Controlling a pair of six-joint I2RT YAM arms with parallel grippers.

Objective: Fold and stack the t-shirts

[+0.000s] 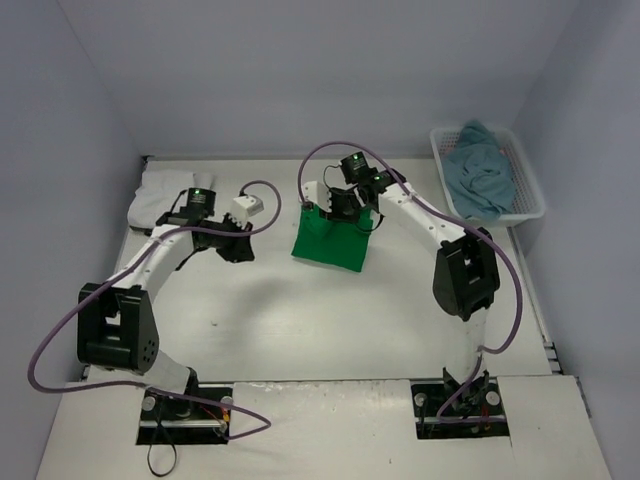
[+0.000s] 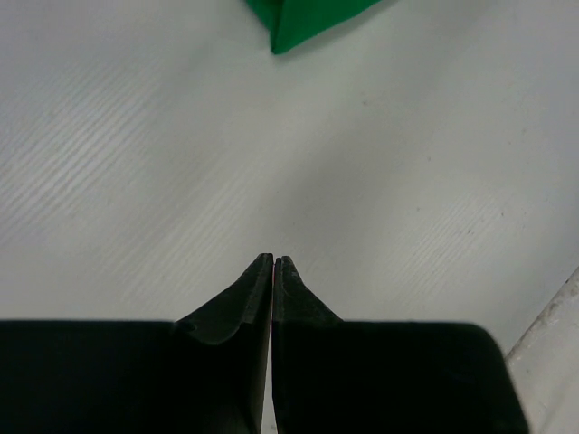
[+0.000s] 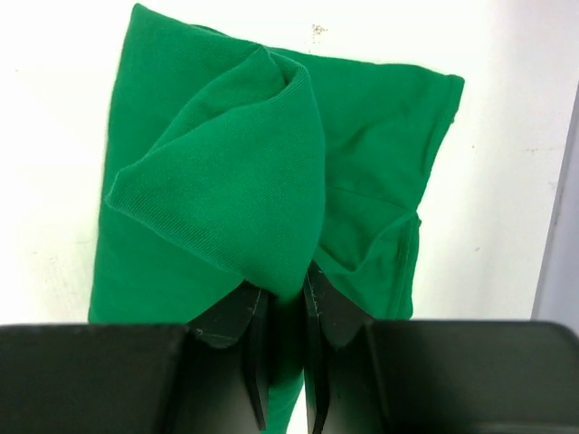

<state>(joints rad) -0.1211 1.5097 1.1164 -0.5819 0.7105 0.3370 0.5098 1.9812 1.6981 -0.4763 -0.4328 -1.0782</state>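
A bright green t-shirt [image 1: 330, 242] lies partly folded at the middle of the table, its far edge lifted. My right gripper [image 1: 340, 207] is shut on that lifted edge; in the right wrist view a fold of the green t-shirt [image 3: 244, 181] bunches between the fingers [image 3: 237, 318]. My left gripper [image 2: 273, 262] is shut and holds nothing, hovering over bare table left of the shirt, whose corner [image 2: 303, 23] shows at the top of the left wrist view. A white t-shirt [image 1: 160, 195] lies at the far left behind the left arm. A teal-blue t-shirt [image 1: 482, 170] fills the basket.
The white lattice basket [image 1: 527, 185] stands at the far right corner against the wall. Walls close in the table on the left, back and right. Purple cables loop over both arms.
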